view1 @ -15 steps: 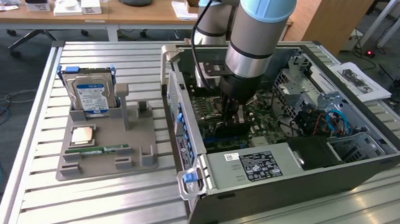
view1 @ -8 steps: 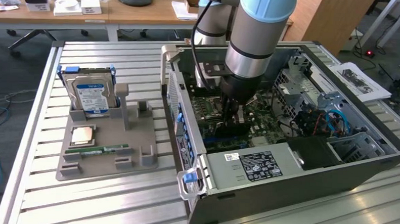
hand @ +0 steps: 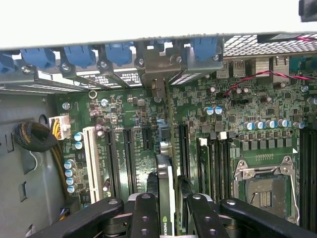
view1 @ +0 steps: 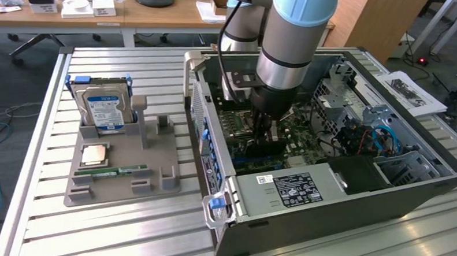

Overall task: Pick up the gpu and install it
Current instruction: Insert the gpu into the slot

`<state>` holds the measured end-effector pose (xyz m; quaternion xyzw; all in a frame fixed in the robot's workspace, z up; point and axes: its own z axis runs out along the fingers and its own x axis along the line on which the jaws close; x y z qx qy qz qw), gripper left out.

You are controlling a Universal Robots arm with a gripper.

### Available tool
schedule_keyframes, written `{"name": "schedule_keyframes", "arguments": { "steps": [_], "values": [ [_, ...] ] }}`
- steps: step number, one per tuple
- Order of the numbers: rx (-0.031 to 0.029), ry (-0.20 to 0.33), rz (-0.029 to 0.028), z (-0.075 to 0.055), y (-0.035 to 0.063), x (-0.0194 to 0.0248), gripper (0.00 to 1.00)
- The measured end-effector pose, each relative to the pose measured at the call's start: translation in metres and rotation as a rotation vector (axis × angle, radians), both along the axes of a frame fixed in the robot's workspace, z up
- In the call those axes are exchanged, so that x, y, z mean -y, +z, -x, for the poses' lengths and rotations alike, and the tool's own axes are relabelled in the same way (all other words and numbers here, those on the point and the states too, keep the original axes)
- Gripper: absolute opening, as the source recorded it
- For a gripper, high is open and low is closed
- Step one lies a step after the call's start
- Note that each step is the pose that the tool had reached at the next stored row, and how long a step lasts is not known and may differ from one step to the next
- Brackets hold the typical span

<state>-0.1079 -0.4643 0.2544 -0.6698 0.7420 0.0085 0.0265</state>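
Looks like the install step: the gripper (hand: 166, 208) is down inside the PC case (view1: 411, 188), fingers pinched on the gpu (hand: 166, 183), held edge-on just over the motherboard (hand: 233, 124) slots. Lining the card edge up with a slot matters, I'd say, with the slot brackets (hand: 158, 62) close ahead and the hard drive (view1: 106, 112) parked well outside.

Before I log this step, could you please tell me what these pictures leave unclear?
- Exterior view: the arm covers most of the card, and the hand and card hide the slot.
- Wrist view: the card is seen edge-on between the hand's fingers; whether it sits fully in the board cannot be told.
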Motion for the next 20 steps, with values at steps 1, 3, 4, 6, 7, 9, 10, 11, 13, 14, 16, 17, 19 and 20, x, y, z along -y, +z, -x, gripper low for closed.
{"name": "schedule_keyframes", "arguments": {
  "steps": [1,3,4,6,7,9,10,11,13,14,16,17,19,20],
  "values": [
    [-0.0001,0.000,0.0001,0.0001,0.0001,0.0001,0.27],
    [0.0000,0.000,0.0001,0.0006,0.0000,0.0000,0.27],
    [0.0000,0.000,0.0001,0.0007,0.0000,0.0000,0.27],
    [0.0000,0.000,0.0002,0.0011,-0.0002,0.0001,0.27],
    [-0.0001,0.000,0.0003,0.0012,-0.0002,0.0001,0.27],
    [-0.0001,0.000,0.0003,0.0012,-0.0002,0.0001,0.27],
    [0.0000,0.000,0.0003,0.0012,-0.0003,0.0001,0.27],
    [-0.0001,0.000,0.0005,0.0012,-0.0006,0.0001,0.27],
    [-0.0003,0.000,0.0007,0.0012,-0.0010,0.0001,0.27],
    [-0.0002,0.000,0.0005,0.0012,-0.0011,0.0001,0.27],
    [0.0000,0.000,0.0002,0.0012,-0.0012,0.0000,0.27],
    [0.0000,0.000,0.0003,0.0012,-0.0012,0.0000,0.27],
    [0.0000,0.000,0.0002,0.0012,-0.0012,0.0000,0.27],
    [0.0000,0.000,0.0002,0.0012,-0.0012,0.0000,0.27]
  ]
}}
